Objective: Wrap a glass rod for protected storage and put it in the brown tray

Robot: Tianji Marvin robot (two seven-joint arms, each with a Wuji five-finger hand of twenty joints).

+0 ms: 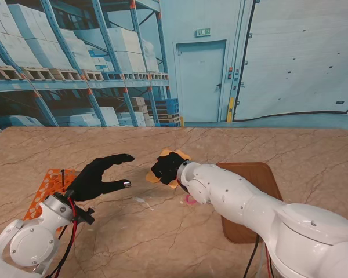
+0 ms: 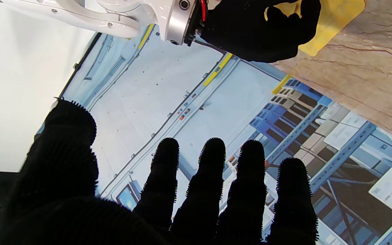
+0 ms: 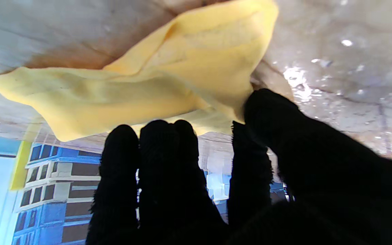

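At frame centre the right hand (image 1: 167, 167) pinches a crumpled yellow cloth (image 1: 177, 155), the left hand (image 1: 98, 176) spread empty; no readable labels.

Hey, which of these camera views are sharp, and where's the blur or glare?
Stand view: sharp, evenly lit. Left wrist view: sharp, left hand a black silhouette, washed-out white along one side. Right wrist view: soft focus on the yellow cloth, glare specks on the table.

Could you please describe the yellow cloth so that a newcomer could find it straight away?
Start at the brown tray on the table's right side; just left of its far corner lies the yellow cloth, under the right hand. It is the only soft, folded yellow thing.
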